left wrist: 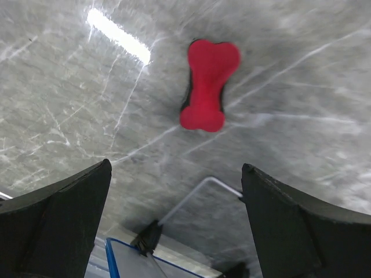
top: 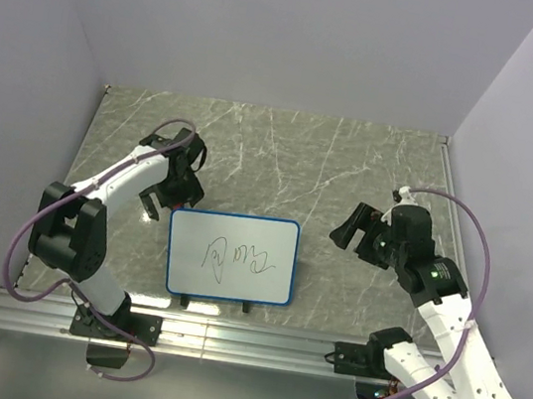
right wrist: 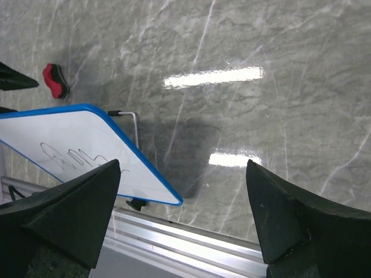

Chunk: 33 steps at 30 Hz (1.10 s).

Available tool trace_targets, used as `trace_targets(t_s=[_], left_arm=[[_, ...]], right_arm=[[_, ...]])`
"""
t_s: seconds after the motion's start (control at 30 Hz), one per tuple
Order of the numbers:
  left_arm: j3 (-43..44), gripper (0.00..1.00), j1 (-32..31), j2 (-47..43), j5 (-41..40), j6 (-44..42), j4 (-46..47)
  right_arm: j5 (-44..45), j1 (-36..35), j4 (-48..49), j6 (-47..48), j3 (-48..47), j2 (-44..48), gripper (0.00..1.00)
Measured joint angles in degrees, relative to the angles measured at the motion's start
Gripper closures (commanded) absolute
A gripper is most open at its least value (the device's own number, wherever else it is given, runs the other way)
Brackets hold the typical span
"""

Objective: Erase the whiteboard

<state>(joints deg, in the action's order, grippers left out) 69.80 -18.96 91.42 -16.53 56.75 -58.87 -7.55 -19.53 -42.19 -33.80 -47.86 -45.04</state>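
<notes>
Hanging near the eraser (left wrist: 207,87), left fingers (left wrist: 58,220) stand apart; right fingers (right wrist: 64,214) also apart, beside the whiteboard (top: 230,254).

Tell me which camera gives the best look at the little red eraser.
The left wrist view: the red eraser lies large and unobstructed on the table. The right wrist view shows the eraser only small at the far left, beyond the whiteboard. The top view shows only a small bit of it.

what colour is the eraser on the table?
The eraser is red with a black base, clearest in the left wrist view.
</notes>
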Motion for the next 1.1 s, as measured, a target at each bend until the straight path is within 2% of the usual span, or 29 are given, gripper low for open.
trace_targets(t_s=[0.23, 0.57, 0.77, 0.8, 0.87, 0.9, 0.97, 1.0, 1.07, 1.1], left_arm=[[-8.3, 0.01, 0.1, -0.5, 1.7, -0.2, 6.6], [-8.3, 0.01, 2.4, 4.4, 2.2, -3.9, 17.1], [-8.0, 0.13, 4.6, 8.7, 3.3, -5.6, 20.6], [-8.0, 0.22, 4.6, 8.7, 3.4, -6.1, 21.1], [-8.0, 0.31, 4.6, 8.8, 3.6, -6.7, 21.6], [-8.0, 0.48, 4.6, 8.9, 3.5, -7.0, 21.9], [-8.0, 0.62, 4.6, 8.9, 3.4, -7.8, 22.5], [-8.1, 0.77, 4.7, 8.9, 3.4, -8.1, 22.8], [-8.2, 0.86, 4.7, 8.9, 3.6, -8.9, 23.4], [-8.2, 1.00, 4.7, 8.9, 3.7, -9.3, 23.6]], right_arm=[[1.6, 0.0, -5.1, -0.7, 0.4, 1.7, 0.05], [3.5, 0.0, -12.5, -4.1, 0.3, 4.9, 0.08], [5.1, 0.0, -14.8, -6.3, -2.1, 4.9, 0.09], [5.4, 0.0, -15.0, -6.7, -2.4, 4.9, 0.09], [5.7, 0.0, -15.3, -7.3, -2.5, 5.2, 0.09], [5.8, 0.0, -15.6, -7.5, -2.5, 5.4, 0.09], [6.1, 0.0, -16.1, -8.2, -2.5, 5.7, 0.10], [6.1, 0.0, -16.2, -8.6, -2.5, 5.7, 0.10], [6.2, 0.0, -16.2, -9.2, -2.5, 5.8, 0.10], [6.3, 0.0, -16.2, -9.4, -2.5, 5.9, 0.10]])
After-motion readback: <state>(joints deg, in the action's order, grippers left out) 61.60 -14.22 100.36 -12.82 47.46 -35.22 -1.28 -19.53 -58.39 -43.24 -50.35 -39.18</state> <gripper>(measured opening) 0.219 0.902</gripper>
